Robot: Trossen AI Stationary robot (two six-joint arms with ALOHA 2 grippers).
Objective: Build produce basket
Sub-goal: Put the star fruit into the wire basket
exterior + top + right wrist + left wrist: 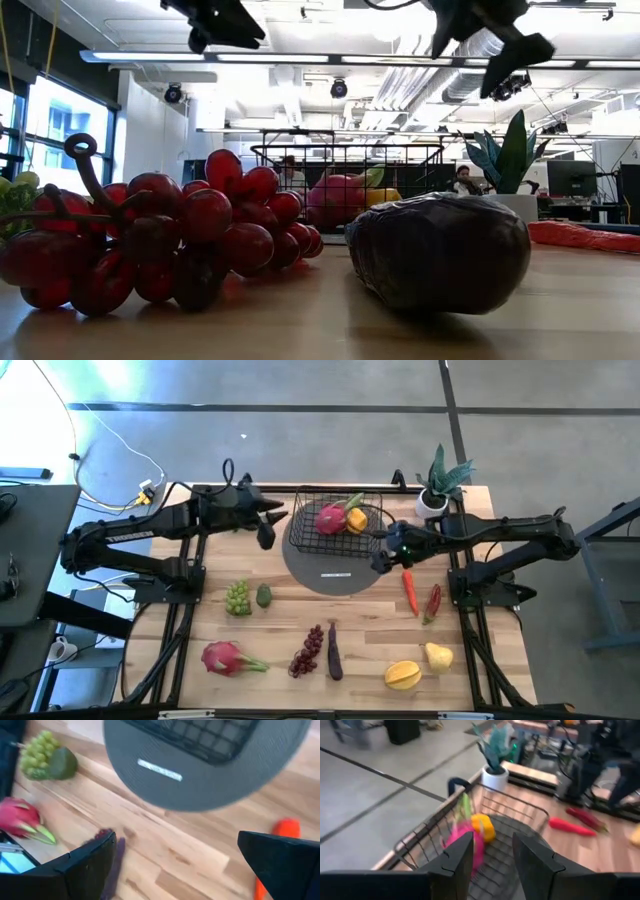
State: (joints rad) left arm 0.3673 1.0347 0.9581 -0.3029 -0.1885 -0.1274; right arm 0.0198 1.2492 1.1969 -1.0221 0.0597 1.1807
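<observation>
At the twelve o'clock edge of the desk (470, 660), the basket (322, 532) sat on a round grey disc (335, 575), holding a pink dragon fruit (331, 518) and a yellow fruit (356, 519). The left gripper (266, 528) hovered at the basket's nine o'clock side, fingers (459, 859) parted narrowly and empty. The right gripper (384, 548) hung at its three o'clock side, fingers (87, 865) spread wide, empty. Grapes (237, 597) and an eggplant (334, 650) lay toward six o'clock.
</observation>
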